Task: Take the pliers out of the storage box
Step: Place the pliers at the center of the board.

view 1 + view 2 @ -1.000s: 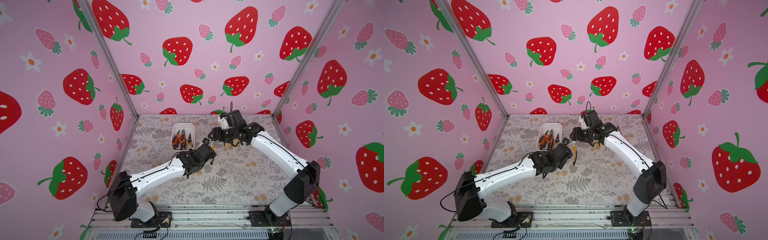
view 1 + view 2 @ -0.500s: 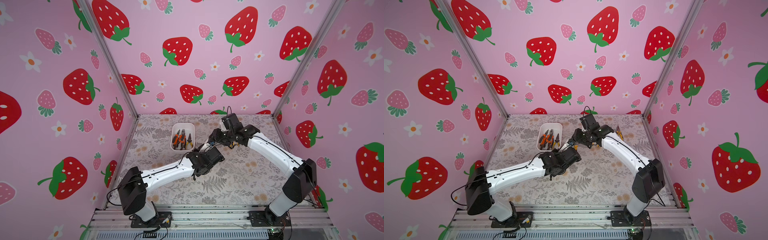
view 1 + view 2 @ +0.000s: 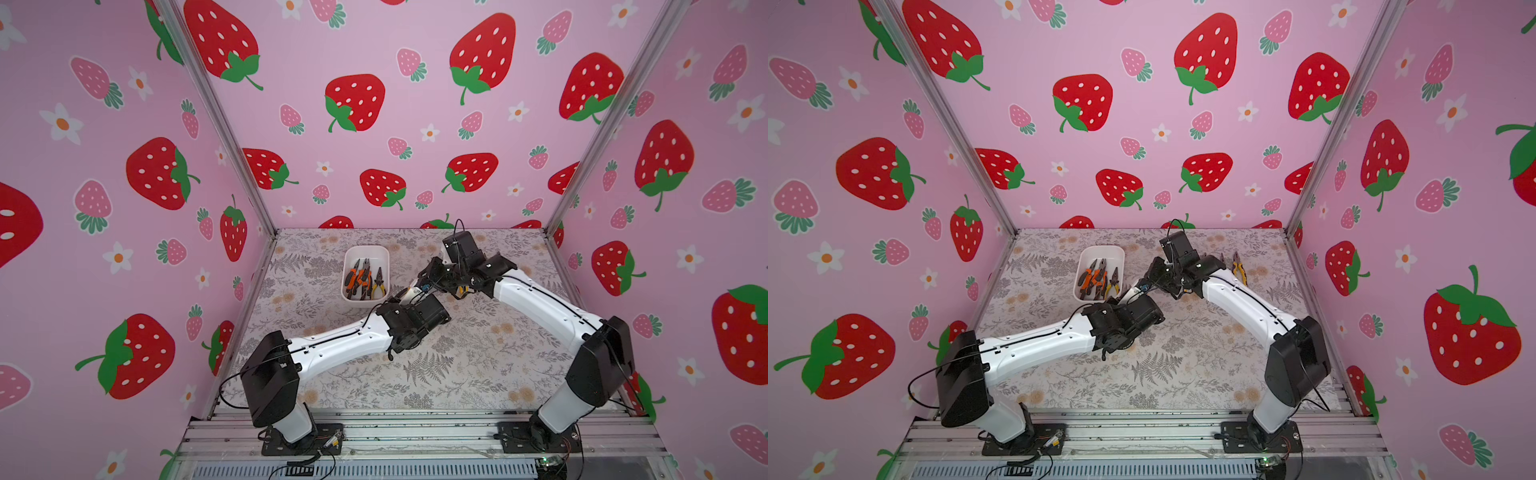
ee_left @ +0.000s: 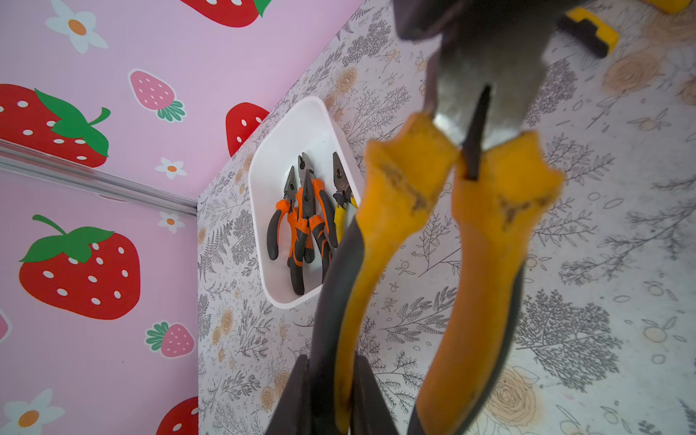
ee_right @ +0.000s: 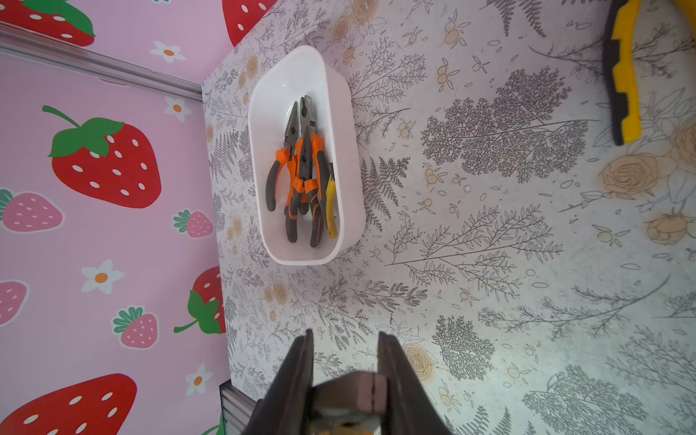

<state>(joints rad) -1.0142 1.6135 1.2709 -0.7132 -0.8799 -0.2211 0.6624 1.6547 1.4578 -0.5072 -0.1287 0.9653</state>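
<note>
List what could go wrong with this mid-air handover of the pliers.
1. The left gripper pinches only one handle of the held pliers. The free handle could swing and twist the tool as it changes grippers.
2. The right gripper appears to clamp only the smooth metal head, near its tip. The tool might slip out and fall to the table once the left gripper lets go.

Pliers (image 3: pixel 359 279) — perhaps four — inside white storage box (image 3: pixel 366 249).

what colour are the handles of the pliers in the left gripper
Orange-yellow with black edges; the left wrist view shows the held pliers best.
</note>
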